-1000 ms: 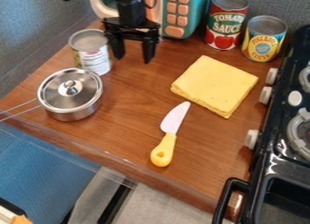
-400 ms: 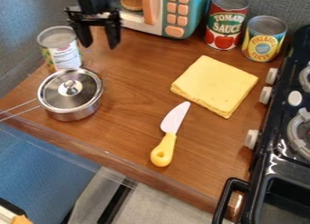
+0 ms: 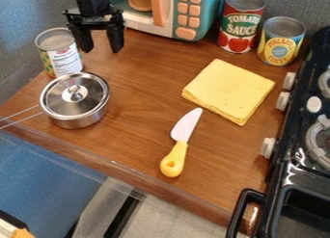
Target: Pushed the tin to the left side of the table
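The push looks all but finished, with the tin at the left of the table behind the pot, so the gripper (spread wide, empty) need only lift clear without knocking it.

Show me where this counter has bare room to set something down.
Bare wood spreads between the pot and the knife, and between the knife and the stove. It's crowded where tin, pot and gripper bunch together.

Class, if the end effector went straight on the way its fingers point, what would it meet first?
Probably the wooden tabletop beneath the end effector, beside the tin; its height is unclear.
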`<state>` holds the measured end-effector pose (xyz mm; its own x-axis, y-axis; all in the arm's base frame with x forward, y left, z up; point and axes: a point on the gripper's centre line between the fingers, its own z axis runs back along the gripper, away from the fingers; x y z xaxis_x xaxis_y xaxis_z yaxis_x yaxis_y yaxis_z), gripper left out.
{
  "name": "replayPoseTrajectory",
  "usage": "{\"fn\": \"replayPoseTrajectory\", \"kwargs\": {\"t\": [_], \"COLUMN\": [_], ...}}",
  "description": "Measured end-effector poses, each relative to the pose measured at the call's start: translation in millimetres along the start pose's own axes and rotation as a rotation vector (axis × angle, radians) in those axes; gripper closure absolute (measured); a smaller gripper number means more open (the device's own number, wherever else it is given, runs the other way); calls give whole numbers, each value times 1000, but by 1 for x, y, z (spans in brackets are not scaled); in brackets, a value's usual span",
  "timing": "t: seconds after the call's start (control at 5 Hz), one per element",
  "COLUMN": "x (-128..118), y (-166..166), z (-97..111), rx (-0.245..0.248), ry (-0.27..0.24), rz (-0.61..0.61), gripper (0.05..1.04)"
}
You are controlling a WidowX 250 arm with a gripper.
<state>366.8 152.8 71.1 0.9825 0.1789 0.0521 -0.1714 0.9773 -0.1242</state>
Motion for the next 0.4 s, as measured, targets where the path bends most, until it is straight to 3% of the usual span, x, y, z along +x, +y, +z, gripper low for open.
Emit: {"fn": "replayPoseTrajectory", "kwargs": {"t": [0.2,0.4], "x": [-3,-12], "y": [-20,-26], "z": [32,44], "rx": [27,36], "ry": [-67,-93], "rz": [-5,33], "gripper": [84,84]}}
